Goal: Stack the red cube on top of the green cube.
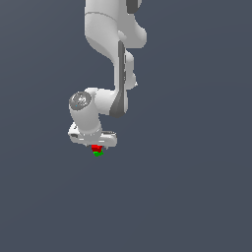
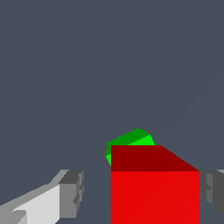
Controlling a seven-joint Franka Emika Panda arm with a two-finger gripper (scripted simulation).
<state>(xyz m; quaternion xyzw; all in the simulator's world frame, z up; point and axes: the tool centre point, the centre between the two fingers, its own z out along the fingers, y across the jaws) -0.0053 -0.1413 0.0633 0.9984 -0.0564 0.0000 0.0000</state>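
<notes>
The red cube point(image 1: 96, 147) point(image 2: 155, 197) rests above the green cube point(image 1: 98, 153) point(image 2: 131, 140), of which only a sliver shows from behind it in the wrist view. My gripper point(image 1: 97, 146) point(image 2: 140, 192) hangs straight over the pair with the red cube between its fingers. One grey finger pad point(image 2: 72, 192) stands well apart from the cube's side. The other pad point(image 2: 214, 192) sits close to the opposite side with no gap showing. The gripper is open.
A plain dark grey floor point(image 1: 197, 197) surrounds the cubes in both views. The white arm point(image 1: 106, 44) reaches down from the top of the exterior view. No other objects show.
</notes>
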